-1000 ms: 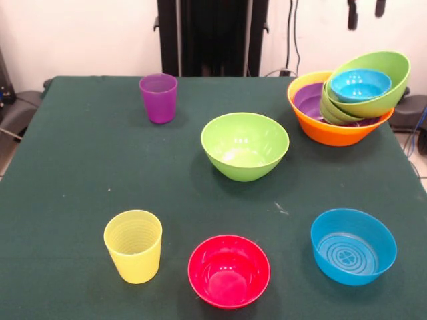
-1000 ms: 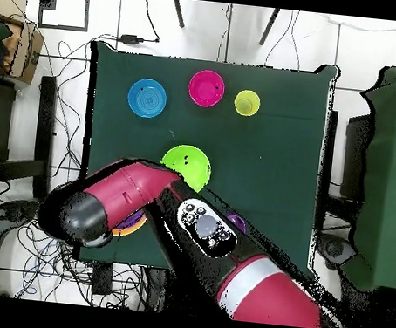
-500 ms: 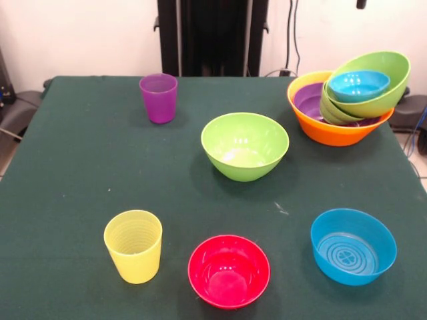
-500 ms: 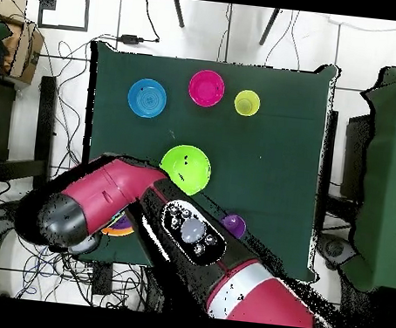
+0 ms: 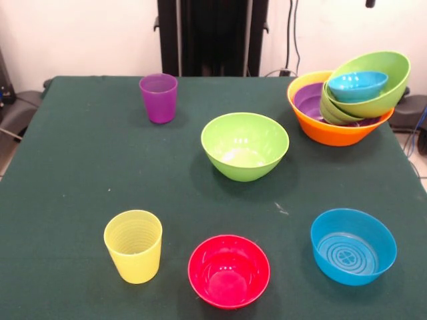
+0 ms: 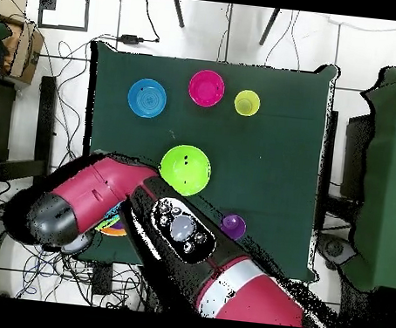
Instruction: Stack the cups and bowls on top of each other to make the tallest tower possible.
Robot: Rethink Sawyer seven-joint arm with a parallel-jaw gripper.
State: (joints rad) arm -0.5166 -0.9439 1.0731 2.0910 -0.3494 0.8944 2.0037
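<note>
Dark green worktop (image 5: 80,167), tower (image 5: 347,110) at its far right corner, hand (image 5: 369,3) drawn up

In the overhead view, red and black arm (image 6: 142,227) swung across the tower's corner, hiding most of the pile. In the front view, orange bowl (image 5: 333,137) as base, close by the right edge, little margin there. Inside it a purple bowl (image 5: 308,100), two nested lime bowls (image 5: 383,100) and, topmost, a small blue bowl (image 5: 357,85), tipped slightly lower than a moment ago. Judged just released, so one more piece stacked. Loose and well apart: lime green bowl (image 5: 245,145) mid-worktop. Along the front edge, blue bowl (image 5: 353,246), pink-red bowl (image 5: 229,270) and yellow cup (image 5: 133,245); purple cup (image 5: 159,98) at the back. Ample open cloth between them. Of the hand, only a dark tip at the top edge, higher than before; spread or pressed together, cannot tell
</note>
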